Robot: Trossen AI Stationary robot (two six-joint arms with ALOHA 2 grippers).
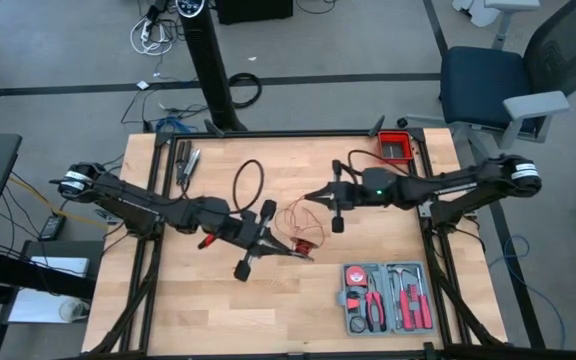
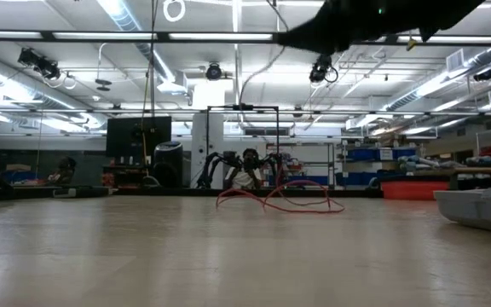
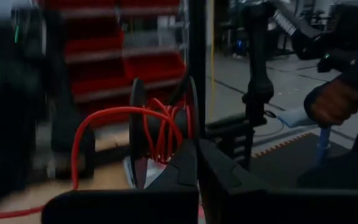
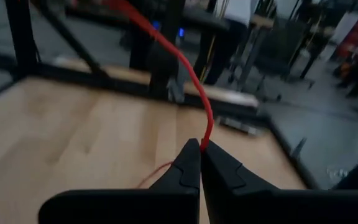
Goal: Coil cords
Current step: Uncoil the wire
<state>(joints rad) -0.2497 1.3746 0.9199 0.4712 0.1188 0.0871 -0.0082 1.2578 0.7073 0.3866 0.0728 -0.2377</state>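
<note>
The red cord [image 1: 296,222] lies as a loose tangle of loops near the middle of the counter [image 1: 188,310], between the two arms, with one run rising off the wood to the right gripper [image 4: 199,163]; that gripper is closed on the cord, which comes out from between its fingertips and climbs away in the right wrist view; the left gripper [image 3: 197,163] is also closed, and in its wrist view red turns of cord are wound round a dark spool [image 3: 160,134] just ahead of its fingertips, though whether it pinches the cord or the spool I cannot tell; the grey tool case [image 1: 386,297] sits well apart, toward the near right corner; the likely trouble, in my judgement, is the thinness of the cord: a pull by the right arm could draw it out of the pinch, or drag the slack loops into a knot, or snag them on the left arm's hardware, since the loops lie so close to it; a loose wind could also slip off the spool's rim; as for lie, the bundle has no single heading, but the raised run slants from the tangle up and across toward the right arm, and the low view shows the loops spread flat and wide along the counter.
</note>
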